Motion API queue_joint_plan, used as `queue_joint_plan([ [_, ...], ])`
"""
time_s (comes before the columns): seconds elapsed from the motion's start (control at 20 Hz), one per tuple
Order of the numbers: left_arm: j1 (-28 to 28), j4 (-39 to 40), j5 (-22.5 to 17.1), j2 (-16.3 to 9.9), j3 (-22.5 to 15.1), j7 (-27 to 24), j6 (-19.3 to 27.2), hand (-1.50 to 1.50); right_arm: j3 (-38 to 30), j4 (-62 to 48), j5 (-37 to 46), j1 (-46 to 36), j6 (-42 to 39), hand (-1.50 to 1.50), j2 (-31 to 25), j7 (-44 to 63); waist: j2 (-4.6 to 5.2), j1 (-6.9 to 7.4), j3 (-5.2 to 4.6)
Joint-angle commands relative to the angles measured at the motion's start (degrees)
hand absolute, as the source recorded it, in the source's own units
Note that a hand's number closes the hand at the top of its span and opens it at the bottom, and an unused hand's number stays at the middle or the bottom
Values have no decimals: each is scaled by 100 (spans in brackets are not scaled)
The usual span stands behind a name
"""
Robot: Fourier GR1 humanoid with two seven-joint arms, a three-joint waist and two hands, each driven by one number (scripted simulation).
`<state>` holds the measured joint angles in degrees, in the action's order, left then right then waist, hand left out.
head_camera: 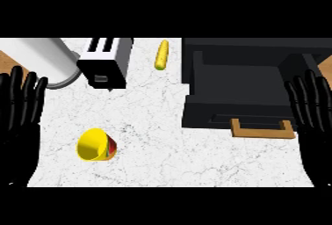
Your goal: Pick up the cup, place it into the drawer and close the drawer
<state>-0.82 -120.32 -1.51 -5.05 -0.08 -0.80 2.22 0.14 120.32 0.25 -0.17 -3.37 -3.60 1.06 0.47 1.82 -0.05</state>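
A small yellow cup (96, 145) stands upright on the white marble desk (162, 132), well left of the open black drawer (236, 94). It looks light and rigid; its rim suits grasping. Both the left hand (19, 103) and right hand (311, 105) rest flat-fingered, holding nothing.

We see the cup (96, 145) front left, toaster (106, 62) behind it, drawer (243, 94) right, corn (161, 55) between them.

No readable text, label, brand, number or sign shows anywhere.
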Motion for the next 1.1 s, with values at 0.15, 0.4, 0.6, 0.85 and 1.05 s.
queue_joint_plan([
  [0.15, 478, -315, -1694, -917, 380, -169, -1772, -150, -76, -114, 34, -112, 87, -150, 70, -198, -57, -101, -6],
  [0.4, 945, 395, -3030, -901, 318, 547, -2231, -150, 86, -80, -241, 2, -443, -150, -325, 532, -44, -143, -6],
  [0.6, 906, 1061, -3360, -1090, 599, 315, -2853, -150, -180, -670, -423, -410, -551, -150, -394, 376, -40, -159, 3],
  [0.85, 235, 2250, -2808, -1182, 921, 40, -3104, -150, -151, -850, -366, -811, -423, -150, -296, 603, -39, -192, 3],
  [1.05, 443, 2712, -2565, -1160, 1012, -200, -3348, -150, -419, -1473, -316, -1409, -389, -150, -385, 314, -39, -162, 3],
])
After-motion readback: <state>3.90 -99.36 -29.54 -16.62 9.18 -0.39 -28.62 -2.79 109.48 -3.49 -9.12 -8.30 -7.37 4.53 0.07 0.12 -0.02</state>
